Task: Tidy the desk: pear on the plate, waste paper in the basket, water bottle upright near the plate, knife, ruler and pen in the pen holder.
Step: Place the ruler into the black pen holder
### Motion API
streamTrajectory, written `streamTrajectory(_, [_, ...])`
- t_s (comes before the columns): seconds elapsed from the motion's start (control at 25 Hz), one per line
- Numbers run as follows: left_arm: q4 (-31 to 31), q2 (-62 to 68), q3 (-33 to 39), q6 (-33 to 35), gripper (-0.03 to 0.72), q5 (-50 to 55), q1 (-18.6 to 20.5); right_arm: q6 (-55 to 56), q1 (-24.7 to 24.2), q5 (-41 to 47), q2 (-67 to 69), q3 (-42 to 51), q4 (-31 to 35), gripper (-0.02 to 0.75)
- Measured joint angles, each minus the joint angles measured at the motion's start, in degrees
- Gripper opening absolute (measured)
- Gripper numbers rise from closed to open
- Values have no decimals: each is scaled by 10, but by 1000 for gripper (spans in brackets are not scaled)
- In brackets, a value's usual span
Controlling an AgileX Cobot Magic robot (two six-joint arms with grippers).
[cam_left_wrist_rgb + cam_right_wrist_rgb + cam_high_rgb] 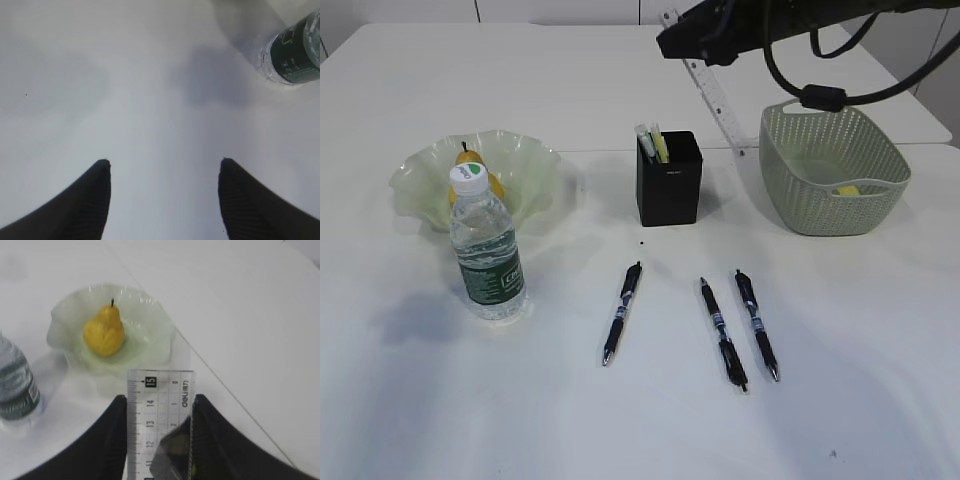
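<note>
Exterior view, counter [620, 430]: we see a plain white top carrying everything.
Exterior view, plate [535, 170]: far left, ruffled green glass, with the pear [468, 160] sitting inside, partly hidden behind the bottle.
Exterior view, water bottle [487, 248]: upright, just in front of the plate, white cap on.
Exterior view, pen holder [669, 180]: black box at centre, with pale and yellow-green items sticking out of its top.
Exterior view, pens: three lie on the counter in front of the holder, left pen [622, 312], middle pen [723, 332], right pen [757, 324].
Exterior view, basket [800, 190]: right of the holder, with the waste paper [849, 189] lying yellow in its bottom.
Exterior view, ruler [715, 100]: up in the air, slanting down from the dark right arm, above and behind the holder.
Left wrist view, left gripper [165, 170]: we have it spread wide, nothing between the fingers, bare counter below; the bottle's base sits at top right.
Right wrist view, right gripper [159, 407]: clamped on the ruler's two long edges, scale facing us, plate and pear beyond, bottle at the left edge.
</note>
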Motion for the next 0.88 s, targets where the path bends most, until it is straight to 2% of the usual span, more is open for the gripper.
streamTrajectory(0.24, [0, 0, 0, 0, 474, 0, 0, -150, 0, -28, 56, 0, 273, 284])
streamTrajectory(0.36, [-1, 0, 0, 0, 474, 2, 0, -219, 0, -38, 79, -2, 366, 284])
streamTrajectory(0.52, [-1, 0, 0, 0, 474, 5, 0, -262, 0, -46, 108, -19, 392, 284])
streamTrajectory(0.88, [-1, 0, 0, 0, 474, 9, 0, -272, -1, -48, 173, -97, 398, 284])
